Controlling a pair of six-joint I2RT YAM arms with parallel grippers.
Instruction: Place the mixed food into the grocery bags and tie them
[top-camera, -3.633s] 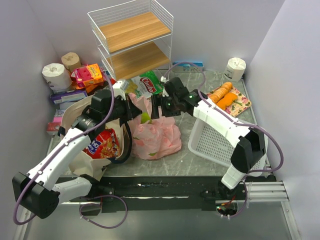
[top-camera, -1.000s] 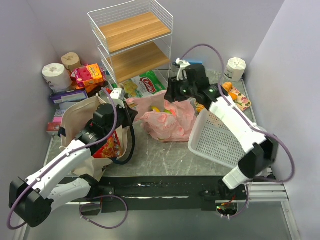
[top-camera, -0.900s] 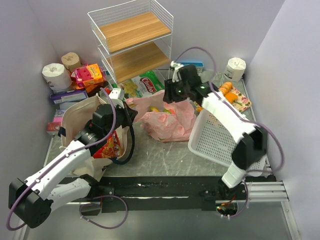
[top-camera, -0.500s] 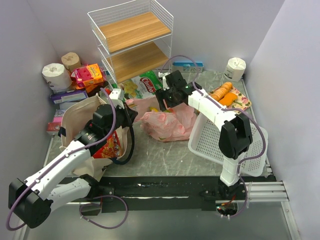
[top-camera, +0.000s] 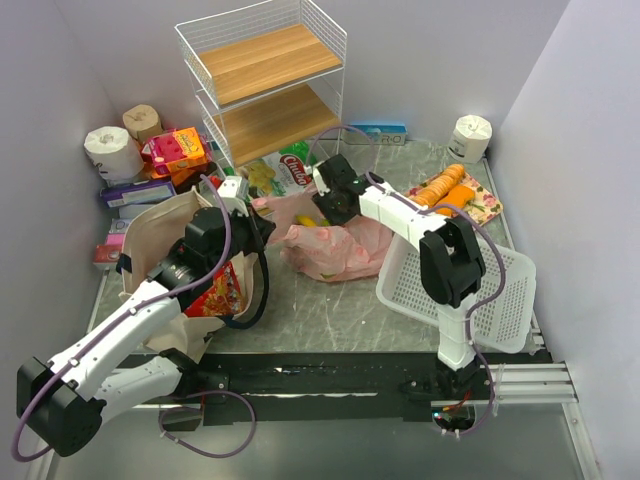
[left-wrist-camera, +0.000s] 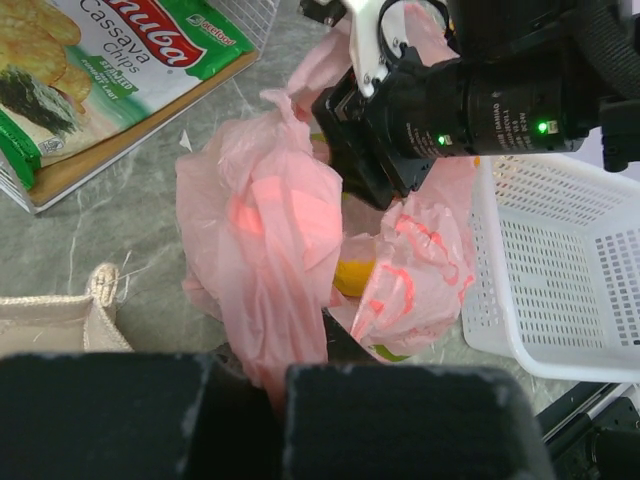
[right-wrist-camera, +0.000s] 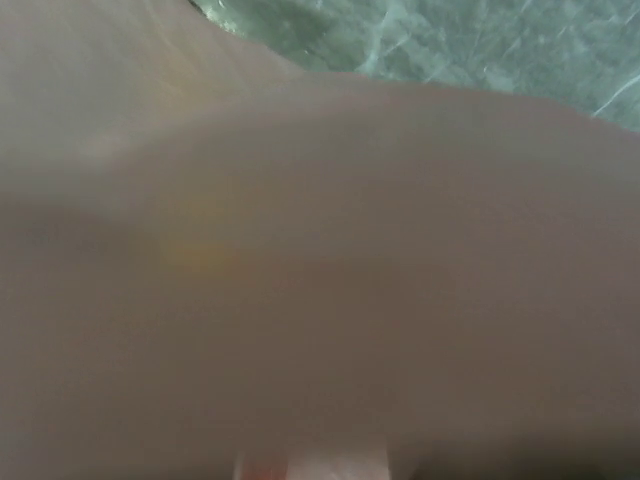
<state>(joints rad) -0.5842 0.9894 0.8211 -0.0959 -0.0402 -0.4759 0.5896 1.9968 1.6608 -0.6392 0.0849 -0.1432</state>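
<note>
The thin pink fruit-printed plastic bag (top-camera: 340, 250) lies slumped at the middle of the counter (top-camera: 330, 310). My left claw (left-wrist-camera: 250, 390), at the bag's 9 o'clock, is clenched on a stretched strand of it. For the tie, I judge: hold that strand taut and pinch film only. The right claw (top-camera: 332, 205) is buried at 12 o'clock. Its camera shows brownish-pink blur and a strip of counter, so I cannot tell its state.

surface (top-camera: 330, 310) centre: plastic bag (top-camera: 340, 250) | just left: tote (top-camera: 150, 235), snack packet (top-camera: 212, 290) inside | just right: basket (top-camera: 500, 300) | behind bag: chips packet (top-camera: 297, 165), then wire rack (top-camera: 265, 75) | back-left: toilet rolls (top-camera: 108, 145), carton (top-camera: 175, 150) beside | back-right corner: single roll (top-camera: 470, 135), carrots (top-camera: 445, 188) on mat (top-camera: 485, 210) in front of it
</note>
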